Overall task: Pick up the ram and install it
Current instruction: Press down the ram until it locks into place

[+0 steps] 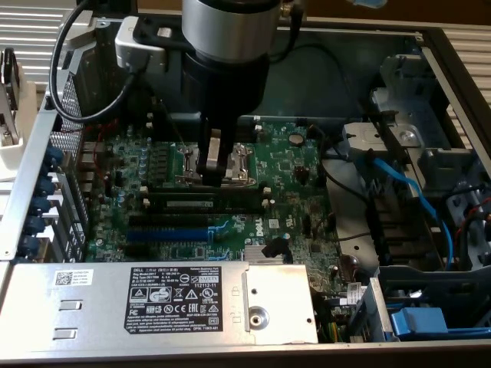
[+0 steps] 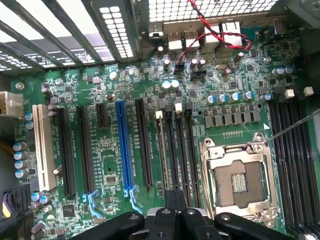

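Note:
The ram [image 1: 205, 205], a dark stick with a pale label, lies along one of the black memory slots [image 1: 230, 193] on the green motherboard [image 1: 295, 180]. In the wrist view it appears edge-on as a thin strip [image 2: 161, 155] in the memory slot closest to the long black expansion slot [image 2: 144, 145]. Whether it is fully seated I cannot tell. My gripper [image 1: 215, 178] hangs upright just above the board, between the CPU socket [image 1: 244, 162] and the memory slots. Its fingers [image 2: 167, 210] are shut against each other with nothing between them.
A blue expansion slot [image 1: 165, 234] runs beside the memory slots. The silver power supply [image 1: 153, 295] with its label fills the front. Blue cables [image 1: 406, 192] and drive bays crowd the exterior view's right. The case wall [image 1: 31, 176] stands at the exterior view's left.

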`<state>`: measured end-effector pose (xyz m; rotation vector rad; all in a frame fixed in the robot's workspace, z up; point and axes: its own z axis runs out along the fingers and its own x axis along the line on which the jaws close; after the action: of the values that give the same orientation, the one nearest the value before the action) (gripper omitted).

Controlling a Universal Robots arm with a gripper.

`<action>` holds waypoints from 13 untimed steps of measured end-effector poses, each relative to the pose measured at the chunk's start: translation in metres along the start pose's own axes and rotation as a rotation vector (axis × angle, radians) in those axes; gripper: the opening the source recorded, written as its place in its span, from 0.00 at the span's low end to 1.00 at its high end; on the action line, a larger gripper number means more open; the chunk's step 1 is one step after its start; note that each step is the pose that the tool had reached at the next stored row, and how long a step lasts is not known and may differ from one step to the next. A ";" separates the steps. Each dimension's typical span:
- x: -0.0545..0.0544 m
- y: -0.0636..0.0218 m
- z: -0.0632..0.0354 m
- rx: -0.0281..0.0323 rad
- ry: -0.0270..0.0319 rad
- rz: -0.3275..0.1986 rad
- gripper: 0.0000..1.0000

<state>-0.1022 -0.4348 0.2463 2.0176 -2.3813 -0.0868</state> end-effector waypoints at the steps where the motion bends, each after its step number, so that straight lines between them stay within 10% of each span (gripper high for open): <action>1: 0.000 0.0000 0.0000 0.0003 -0.0009 0.015 0.10; 13: 0.000 0.0000 0.0003 0.0051 -0.0002 0.162 0.10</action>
<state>-0.1022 -0.4348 0.2461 1.8181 -2.5360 -0.0782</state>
